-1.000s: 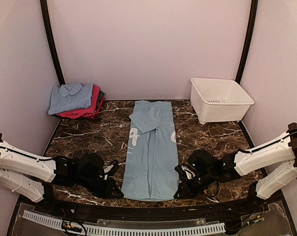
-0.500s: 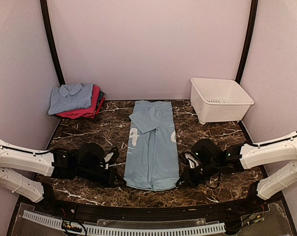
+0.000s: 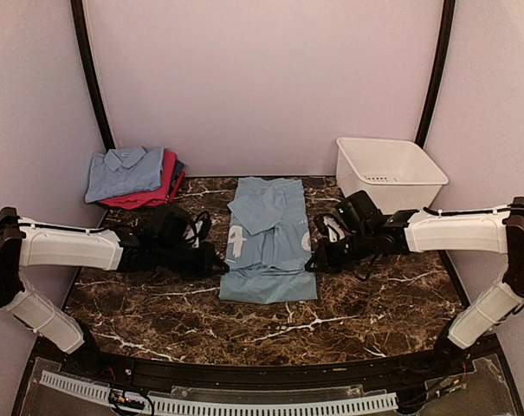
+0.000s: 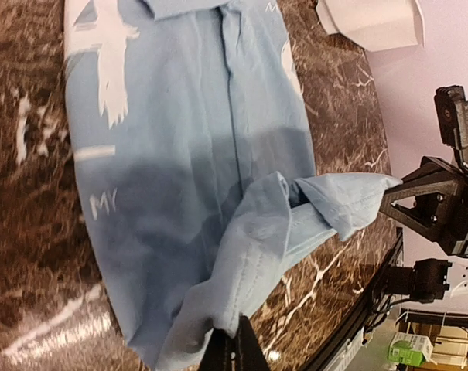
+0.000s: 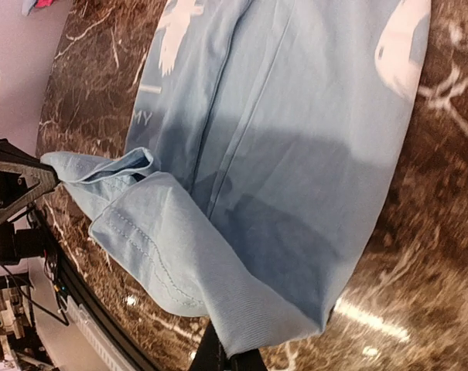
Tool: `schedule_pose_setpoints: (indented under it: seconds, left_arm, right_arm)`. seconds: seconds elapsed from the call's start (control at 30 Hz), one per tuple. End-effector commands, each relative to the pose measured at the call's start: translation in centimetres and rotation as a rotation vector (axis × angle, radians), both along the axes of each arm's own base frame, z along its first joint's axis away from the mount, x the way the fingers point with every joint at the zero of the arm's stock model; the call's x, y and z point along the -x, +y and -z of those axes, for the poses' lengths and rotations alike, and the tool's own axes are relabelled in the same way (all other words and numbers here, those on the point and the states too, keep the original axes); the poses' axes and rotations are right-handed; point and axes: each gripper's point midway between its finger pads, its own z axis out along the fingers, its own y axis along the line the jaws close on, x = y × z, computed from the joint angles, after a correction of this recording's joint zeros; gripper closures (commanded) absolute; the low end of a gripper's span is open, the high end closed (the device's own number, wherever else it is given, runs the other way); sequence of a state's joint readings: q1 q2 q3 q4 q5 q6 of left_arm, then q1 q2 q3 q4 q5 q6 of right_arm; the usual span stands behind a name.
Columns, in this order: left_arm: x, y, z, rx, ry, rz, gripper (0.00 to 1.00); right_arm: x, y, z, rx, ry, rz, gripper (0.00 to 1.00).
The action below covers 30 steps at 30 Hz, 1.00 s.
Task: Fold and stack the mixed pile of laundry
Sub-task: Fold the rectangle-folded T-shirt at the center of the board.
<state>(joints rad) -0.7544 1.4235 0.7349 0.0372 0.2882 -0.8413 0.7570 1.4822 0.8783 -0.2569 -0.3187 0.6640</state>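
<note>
Both corners of the hem were taken! The left gripper (image 3: 216, 269) was pinching the near-left corner of the tee (image 3: 268, 251) and the right gripper (image 3: 315, 264) the near-right one, jaws pressed tight on cloth. The tee lay lengthwise in the middle of the table (image 3: 374, 295), its hem raised over its lower half. It was soft, light stuff that sagged between the grips, so the corners looked the right hold, kept level and taut. The folded stack (image 3: 133, 176) sat back left, the tub (image 3: 391, 198) back right.

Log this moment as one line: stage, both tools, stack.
stage: mid-fold | tee: near hem lifted | left tool: shut on tee | right tool: shut on tee | folded stack: far-left corner
</note>
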Motion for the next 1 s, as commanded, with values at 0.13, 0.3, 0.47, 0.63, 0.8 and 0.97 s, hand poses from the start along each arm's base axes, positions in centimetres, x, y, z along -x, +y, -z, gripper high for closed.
schedule_pose_setpoints:
  seconds: [0.13, 0.3, 0.47, 0.63, 0.8, 0.97]
  left_arm:
    - [-10.2, -0.3, -2.7, 0.001, -0.166, -0.041, 1.00]
    - [-15.4, -0.5, -2.0, 0.017, -0.181, -0.058, 1.00]
    - [-18.5, -0.3, 0.6, 0.022, -0.164, -0.074, 1.00]
    - [-20.1, 0.6, 2.2, 0.018, -0.152, -0.093, 0.95]
    - [-20.4, 1.1, 1.6, 0.009, -0.160, -0.091, 0.64]
    - [-19.5, 3.5, -1.3, -0.058, -0.206, -0.133, 0.47]
  right_arm:
    - [-10.6, -0.7, -1.4, -0.012, -0.130, 0.005, 1.00]
    - [-15.6, -0.3, -0.5, -0.037, -0.147, 0.006, 1.00]
    - [-19.2, -0.4, 1.6, -0.047, -0.135, 0.014, 1.00]
    - [-20.2, 0.2, 3.3, -0.059, -0.103, -0.004, 0.92]
    - [-20.8, -0.5, 1.1, -0.079, -0.129, 0.013, 0.55]
    - [-20.0, -2.5, -3.1, -0.082, -0.187, 0.035, 0.47]
